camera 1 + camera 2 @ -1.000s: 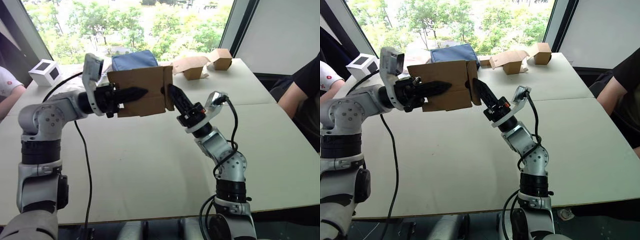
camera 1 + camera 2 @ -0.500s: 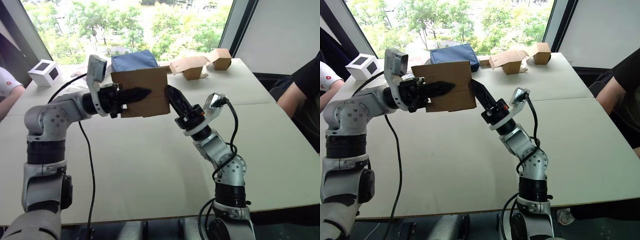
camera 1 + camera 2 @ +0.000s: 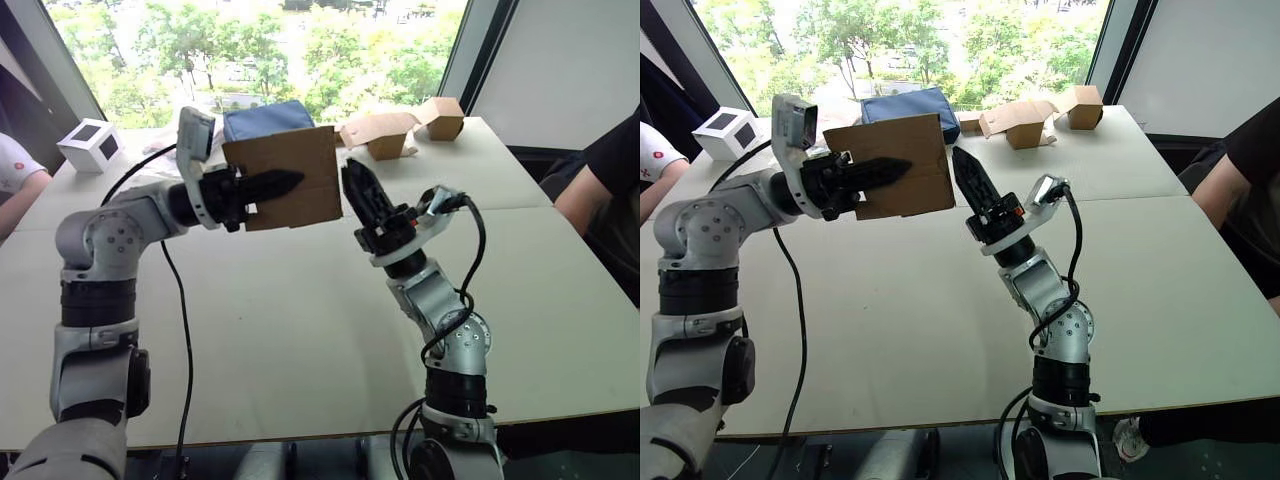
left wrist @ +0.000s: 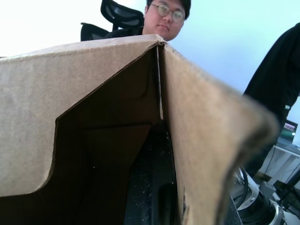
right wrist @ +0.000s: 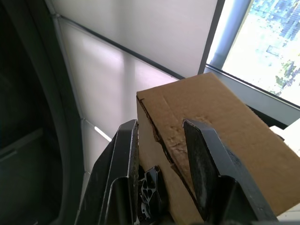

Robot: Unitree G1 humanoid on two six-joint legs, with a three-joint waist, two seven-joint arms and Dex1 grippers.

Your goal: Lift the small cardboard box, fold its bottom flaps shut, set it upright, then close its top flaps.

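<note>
**Box held in the air between the two arms**

The small cardboard box (image 3: 293, 178) hangs well above the pale surface (image 3: 300, 330), carried by the left gripper (image 3: 270, 184). From the head views, one black finger (image 3: 265, 183) lies flat across the box's near brown wall, so the fingers are clamped on that wall. The left wrist view adds what the head views hide: the other finger sits inside the box, pressed against the wall's inner face, with the dark hollow interior and a notched flap (image 4: 28, 140) beside it. A person's head and an office chair show past the box's edge there.

The right gripper (image 3: 357, 192) points upward just beside the box's right edge. The right wrist view shows its two fingers (image 5: 206, 164) parted, with a corner of the box between them and a creased seam on that face.

Behind, on the surface, lie a blue bag (image 3: 268, 119), tan boxes (image 3: 385, 133) and a white cube (image 3: 90, 144). A person's dark sleeve (image 3: 615, 150) shows at the right edge.
</note>
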